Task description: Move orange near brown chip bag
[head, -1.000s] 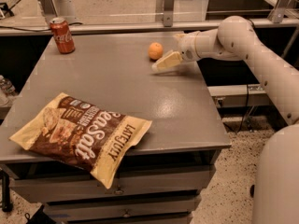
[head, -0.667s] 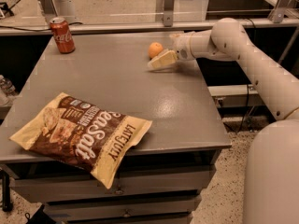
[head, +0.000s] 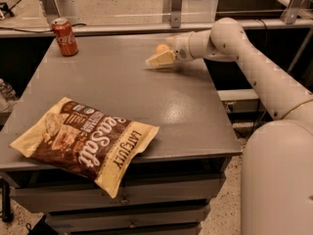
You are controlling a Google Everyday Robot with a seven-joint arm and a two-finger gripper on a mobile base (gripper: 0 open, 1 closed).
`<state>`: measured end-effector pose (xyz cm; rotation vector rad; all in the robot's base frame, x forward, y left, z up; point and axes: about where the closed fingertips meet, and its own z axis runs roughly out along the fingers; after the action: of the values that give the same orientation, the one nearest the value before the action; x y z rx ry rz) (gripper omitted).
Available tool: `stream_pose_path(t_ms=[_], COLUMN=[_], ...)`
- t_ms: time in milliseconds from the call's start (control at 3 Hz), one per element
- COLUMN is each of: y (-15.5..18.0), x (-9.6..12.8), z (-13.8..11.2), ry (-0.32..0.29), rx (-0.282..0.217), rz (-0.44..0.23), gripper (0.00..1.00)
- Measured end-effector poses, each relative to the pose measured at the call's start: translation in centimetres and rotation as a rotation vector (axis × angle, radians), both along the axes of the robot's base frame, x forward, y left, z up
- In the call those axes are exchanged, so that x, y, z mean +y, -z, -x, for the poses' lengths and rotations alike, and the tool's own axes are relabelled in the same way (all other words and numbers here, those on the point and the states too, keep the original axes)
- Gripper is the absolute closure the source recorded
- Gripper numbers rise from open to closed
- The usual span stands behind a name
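While the orange (head: 161, 48) sits at the far side of the worktop (head: 186, 111), the claw (head: 152, 61) is right in front of it, low over the top. The claw hides the bottom of the orange, so they look like they touch. The claw is still wide open and not yet holding the fruit, but I cannot tell if it is closing.

The white arm (head: 254, 67) reaches in from the right and lies almost flat. I think this is so the claw can come at the round orange from the side, where it will not roll off.

The brown chip bag (head: 85, 141) lies flat at the near left corner, with one end hanging over the front edge. It is well apart from the orange, so the job is not done yet. The orange needs to go across the worktop to the bag.

The bag looks shut, so the chips are likely inside, but I cannot see them. A red can (head: 65, 37) stands upright at the far left corner, and I cannot see what is in it. The drawers (head: 146, 190) under the worktop are shut.
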<state>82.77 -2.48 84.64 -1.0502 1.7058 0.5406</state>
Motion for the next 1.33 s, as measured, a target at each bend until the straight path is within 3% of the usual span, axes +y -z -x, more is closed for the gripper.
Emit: stream_pose_path(t_ms=[667,1000,1333], y=[0.9,0.0,-1.6], x=[0.9,1.7,2.1], z=[1.1,2.6,5.3], ry=[-0.017,-0.047,-0.082], rx=[0.049,0.046,0.04], rz=[-0.019,-0.042,-0.078], gripper=[0.64,0.87,1.0])
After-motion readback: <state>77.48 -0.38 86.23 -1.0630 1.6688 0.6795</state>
